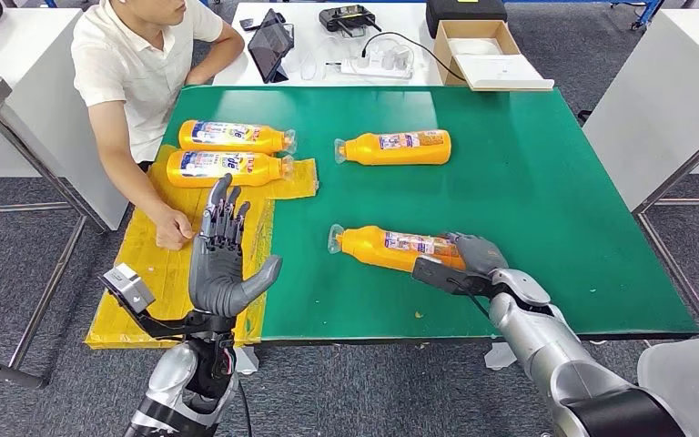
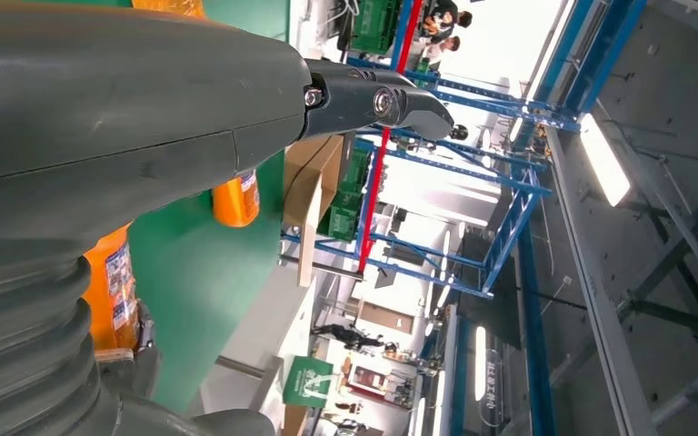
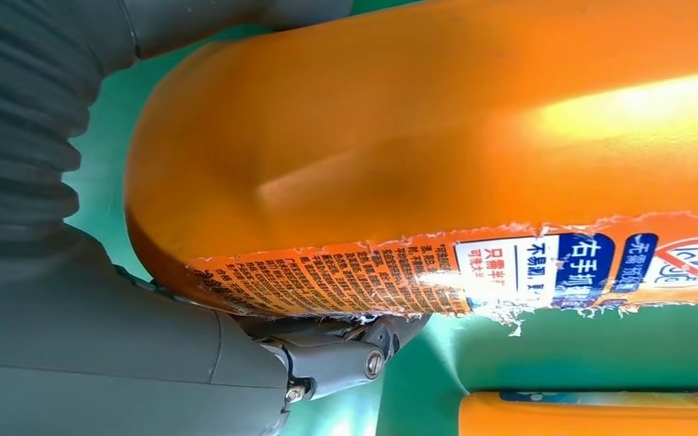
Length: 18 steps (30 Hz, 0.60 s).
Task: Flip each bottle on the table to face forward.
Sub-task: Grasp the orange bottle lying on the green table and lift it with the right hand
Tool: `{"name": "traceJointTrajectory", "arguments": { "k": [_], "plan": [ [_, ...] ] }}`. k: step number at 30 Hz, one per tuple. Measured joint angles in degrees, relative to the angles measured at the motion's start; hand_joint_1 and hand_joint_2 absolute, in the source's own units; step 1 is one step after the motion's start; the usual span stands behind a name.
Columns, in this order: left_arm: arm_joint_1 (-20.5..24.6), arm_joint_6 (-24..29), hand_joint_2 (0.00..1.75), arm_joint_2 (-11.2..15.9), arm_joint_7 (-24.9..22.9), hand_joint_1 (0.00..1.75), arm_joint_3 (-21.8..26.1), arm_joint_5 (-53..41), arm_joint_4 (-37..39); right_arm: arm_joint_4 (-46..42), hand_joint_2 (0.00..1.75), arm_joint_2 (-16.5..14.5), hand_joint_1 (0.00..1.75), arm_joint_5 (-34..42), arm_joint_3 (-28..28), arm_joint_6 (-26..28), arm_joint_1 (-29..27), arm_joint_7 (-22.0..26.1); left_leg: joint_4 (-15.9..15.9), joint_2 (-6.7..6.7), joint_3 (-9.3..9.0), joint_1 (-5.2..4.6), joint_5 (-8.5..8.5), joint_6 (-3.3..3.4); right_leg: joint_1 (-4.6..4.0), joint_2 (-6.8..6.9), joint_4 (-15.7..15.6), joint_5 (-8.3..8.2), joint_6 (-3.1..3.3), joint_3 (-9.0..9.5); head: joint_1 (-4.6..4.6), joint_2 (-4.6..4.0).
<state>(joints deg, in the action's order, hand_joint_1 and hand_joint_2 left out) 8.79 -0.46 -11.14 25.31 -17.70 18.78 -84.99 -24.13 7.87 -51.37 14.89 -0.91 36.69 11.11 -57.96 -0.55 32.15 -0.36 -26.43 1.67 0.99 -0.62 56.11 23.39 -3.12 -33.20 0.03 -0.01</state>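
The right hand [image 1: 473, 258] is wrapped around the base end of the near bottle [image 1: 391, 248], which is gripped while lying on its side on the green table [image 1: 528, 182]; in the right wrist view the orange body [image 3: 436, 145] is seen pressed against the palm, a torn label edge being turned toward the camera and a finger [image 3: 345, 350] being curled under it. The bottle's clear cap is pointed toward the robot's left, and its body is angled slightly across the near part of the mat. A second bottle [image 1: 393, 147] is laid on its side farther back near the table's middle, well apart from the held one; two more bottles [image 1: 235, 137] [image 1: 227, 167] are laid side by side at the far left, their caps turned to the right, the nearer of them resting on yellow sheeting [image 1: 164, 264] spread over the table's left edge. The left hand [image 1: 223, 259] is raised upright over that sheeting, fingers spread and nothing held. A person's fist [image 1: 175, 228] is rested on the yellow sheeting just beside the raised hand; the person is seated at the table's far left corner. Behind the green table a white table [image 1: 328, 50] is seen, on which a tablet [image 1: 271, 45], a controller [image 1: 350, 18] and an open cardboard box [image 1: 482, 50] are placed.
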Motion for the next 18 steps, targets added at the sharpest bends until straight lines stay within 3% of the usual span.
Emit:
{"name": "traceJointTrajectory", "arguments": {
  "k": [4,8,12,18],
  "plan": [
    [-0.10,2.13,1.75,0.17,-1.21,0.00,-0.01,-1.03,0.05,-0.51,1.75,-0.08,1.75,5.48,-0.64,2.56,-1.57,6.53,0.00,-0.01,0.02,0.00,0.00,0.00,0.00,0.01,0.00,0.00,0.00,0.01,0.00,0.01],
    [-1.22,12.14,1.75,0.08,-2.78,0.00,-0.34,-4.52,0.78,-5.00,1.75,-1.03,1.75,14.66,-3.40,7.19,-6.80,13.37,0.00,-0.09,0.17,0.02,-0.01,0.00,-0.01,0.02,0.01,0.01,0.00,-0.10,-0.01,0.00],
    [-3.91,18.44,1.75,-0.11,-1.00,0.00,-2.13,-6.37,1.57,-14.50,1.75,-2.25,1.75,21.98,-5.76,8.10,-14.27,15.63,0.00,-0.31,0.48,0.03,-0.01,0.00,-0.01,0.11,0.03,0.02,-0.01,-0.35,-0.02,0.01],
    [-8.14,14.28,1.75,-0.03,-1.79,0.00,-4.36,-1.01,1.89,-27.62,1.75,-3.44,1.75,27.57,-6.21,7.37,-22.16,17.37,0.01,-0.35,0.87,0.01,-0.01,0.00,0.02,0.15,0.03,0.02,-0.01,-0.71,-0.01,0.01]
  ]
}}
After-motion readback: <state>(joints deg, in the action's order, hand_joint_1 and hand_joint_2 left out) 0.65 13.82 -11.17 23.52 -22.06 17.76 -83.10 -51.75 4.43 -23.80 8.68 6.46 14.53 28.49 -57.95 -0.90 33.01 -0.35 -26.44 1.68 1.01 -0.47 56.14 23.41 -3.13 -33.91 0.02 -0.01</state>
